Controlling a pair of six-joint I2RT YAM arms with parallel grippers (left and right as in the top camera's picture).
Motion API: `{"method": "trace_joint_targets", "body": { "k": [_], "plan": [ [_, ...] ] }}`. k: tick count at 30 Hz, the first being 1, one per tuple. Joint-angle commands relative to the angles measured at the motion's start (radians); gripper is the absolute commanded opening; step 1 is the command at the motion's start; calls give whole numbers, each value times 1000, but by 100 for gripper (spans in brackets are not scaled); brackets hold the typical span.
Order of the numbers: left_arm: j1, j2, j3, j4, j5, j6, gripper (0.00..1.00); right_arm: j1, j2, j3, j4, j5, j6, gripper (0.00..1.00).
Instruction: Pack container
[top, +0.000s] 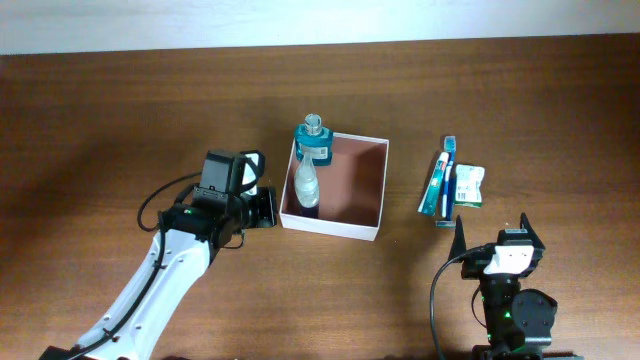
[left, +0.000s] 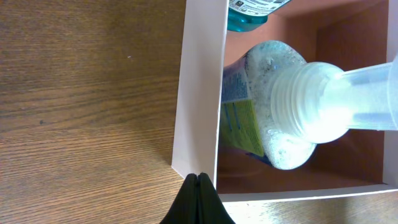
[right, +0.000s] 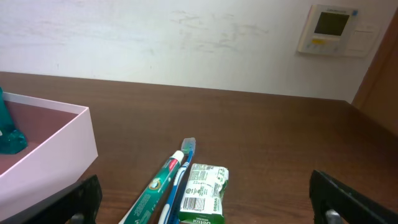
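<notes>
The container (top: 331, 224), a shallow white-walled box with a reddish-brown inside, sits mid-table. A clear foamy bottle (top: 307, 183) lies in its left part, and a teal bottle (top: 313, 140) rests at its back-left corner. My left gripper (top: 268, 208) is shut and empty, just outside the left wall. In the left wrist view its tips (left: 198, 178) meet at the container's (left: 202, 93) near corner, with the clear bottle (left: 292, 106) inside. My right gripper (top: 493, 232) stands open, near the front edge. In its wrist view the right gripper (right: 208, 205) holds nothing.
Right of the container lie a toothpaste tube (top: 434, 188), a blue toothbrush (top: 448, 165) and a green soap pack (top: 467, 185). The right wrist view shows the same tube (right: 155, 186), toothbrush (right: 181, 171) and soap pack (right: 205, 190), plus a wall thermostat (right: 333, 28).
</notes>
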Motion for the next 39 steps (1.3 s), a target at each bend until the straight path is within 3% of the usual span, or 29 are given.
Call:
{"method": "trace_joint_targets", "body": {
  "k": [1,13,32,39],
  "plan": [
    [-3,-2,-10,3,-18,-11,1,-6,-8,-5,-6,-2,-4,98],
    [-3,81,-10,22,-8,-52,0,-6,-8,-5,-6,-2,-4,98],
    [-3,85,-10,59,219,-51,1,-6,-8,-5,-6,-2,-4,98],
    [-3,84,-9,54,229,-51,1,-6,-8,-5,-6,-2,-4,98]
  ]
}}
